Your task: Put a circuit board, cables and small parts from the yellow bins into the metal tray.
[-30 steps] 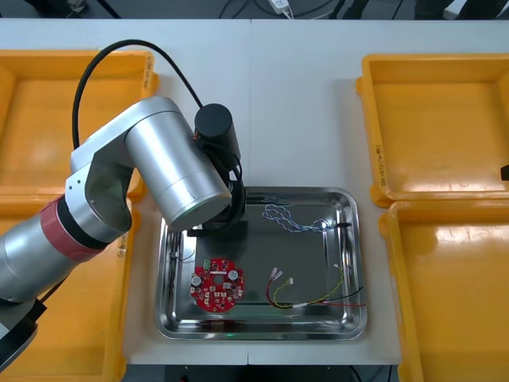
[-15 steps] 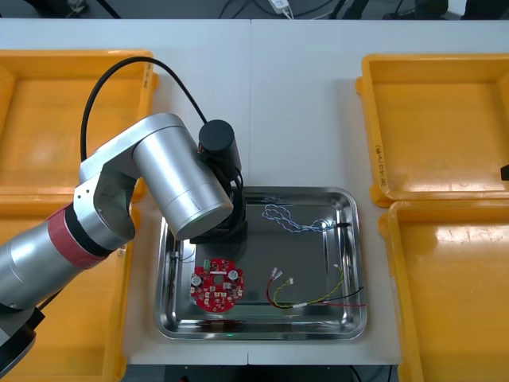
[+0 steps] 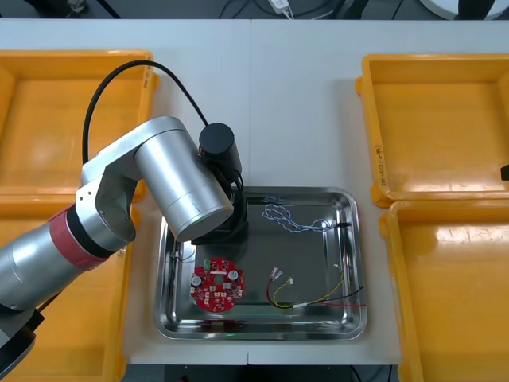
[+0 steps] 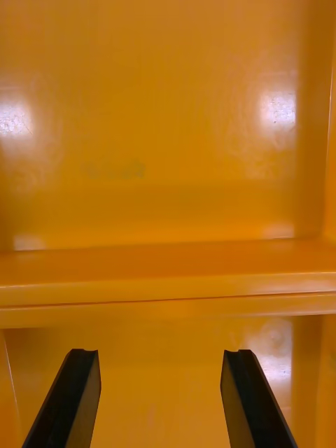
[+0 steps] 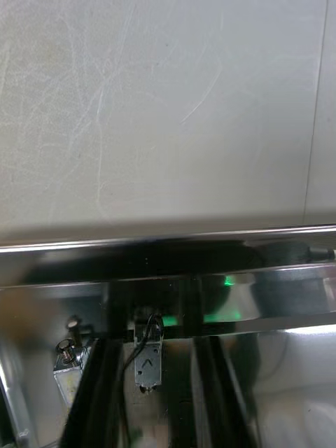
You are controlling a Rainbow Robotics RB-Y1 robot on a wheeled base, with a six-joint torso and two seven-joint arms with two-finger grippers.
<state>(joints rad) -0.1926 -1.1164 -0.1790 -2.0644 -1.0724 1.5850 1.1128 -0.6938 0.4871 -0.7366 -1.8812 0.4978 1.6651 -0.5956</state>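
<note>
The metal tray (image 3: 350,263) lies mid-table between the bins. My left arm (image 3: 171,179) reaches over its back left corner. My left gripper (image 5: 157,409) is down inside the tray by the back wall, open. A small metal part (image 5: 148,353) with a thin black wire lies on the floor between the fingers (image 5: 98,392), and another small metal part (image 5: 68,358) lies just outside them. The tray also holds a round red circuit board (image 3: 215,286), a blue and white cable (image 3: 294,216) and a red and yellow cable (image 3: 318,299). My right gripper (image 4: 159,399) hangs open over a yellow bin (image 4: 168,140).
Two yellow bins (image 3: 64,111) (image 3: 40,334) stand left of the tray and two more (image 3: 437,119) (image 3: 453,294) to its right. A black hose (image 3: 119,72) loops from the left arm over the back left bin. Bare table (image 3: 302,103) lies behind the tray.
My left gripper has opened and let go of the small metal part in the tray. The left arm shifted slightly right. The right gripper stays as it was.
</note>
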